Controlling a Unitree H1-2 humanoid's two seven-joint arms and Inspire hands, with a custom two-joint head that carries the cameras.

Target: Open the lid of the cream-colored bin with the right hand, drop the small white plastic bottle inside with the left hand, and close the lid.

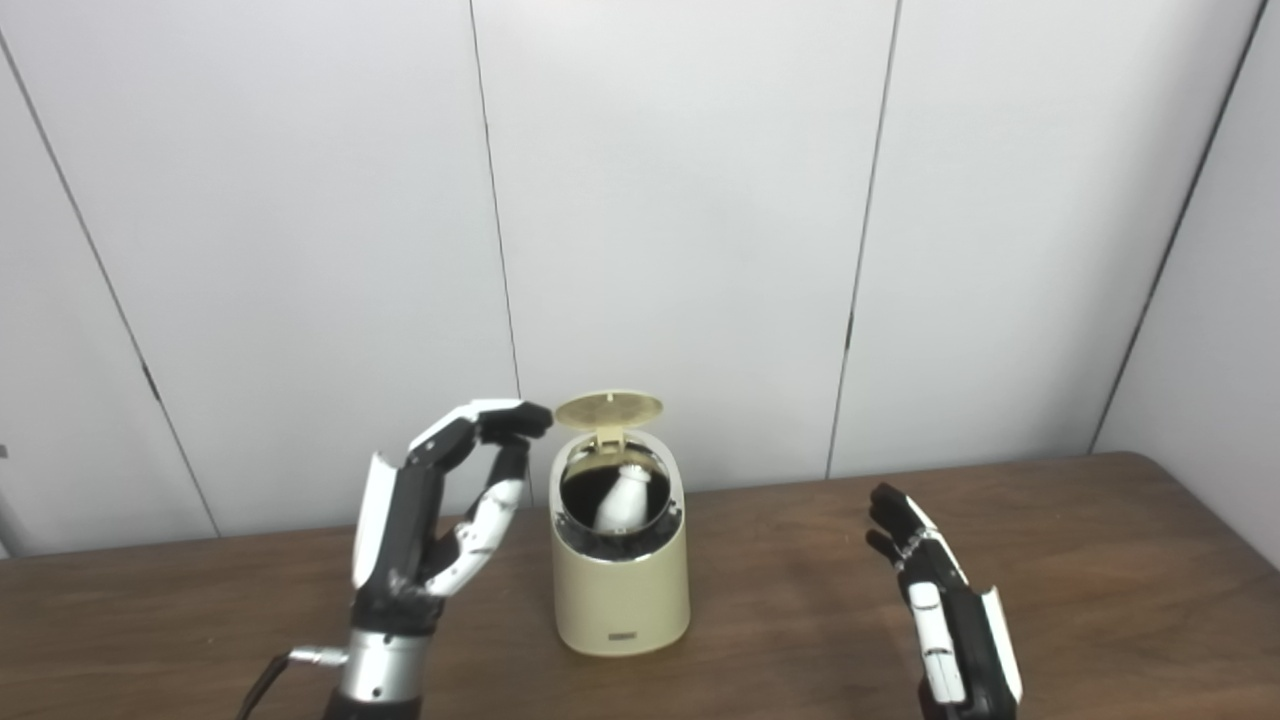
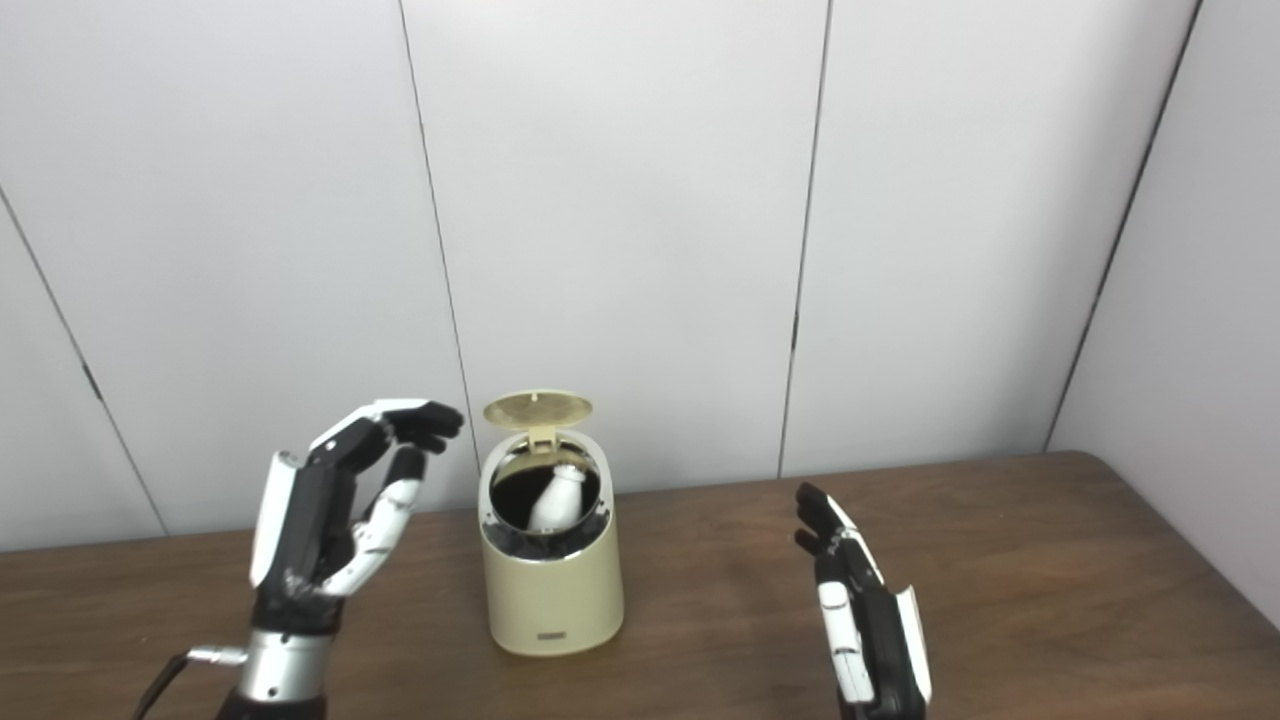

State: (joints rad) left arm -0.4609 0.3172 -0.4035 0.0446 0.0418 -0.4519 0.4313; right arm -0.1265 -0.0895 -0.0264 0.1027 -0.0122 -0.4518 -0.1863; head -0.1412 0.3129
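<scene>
Both robot hands, left (image 1: 430,520) and right (image 1: 940,600), empty, fingers apart; bottle (image 1: 622,498) apparently inside bin (image 1: 620,580), lid (image 1: 608,408) up.

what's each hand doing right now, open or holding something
Left hand: open, holding nothing, raised beside the cream-colored plastic bin.
Right hand: open, holding nothing, low over the brown wooden table.

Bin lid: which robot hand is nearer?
Left. The left robot hand has fingertips just beside the open lid; the right robot hand sits well off to the bin's other side.

Lab-like test room, plain white wall panels (image 1: 680,200), wooden table (image 1: 1100,560)
</scene>
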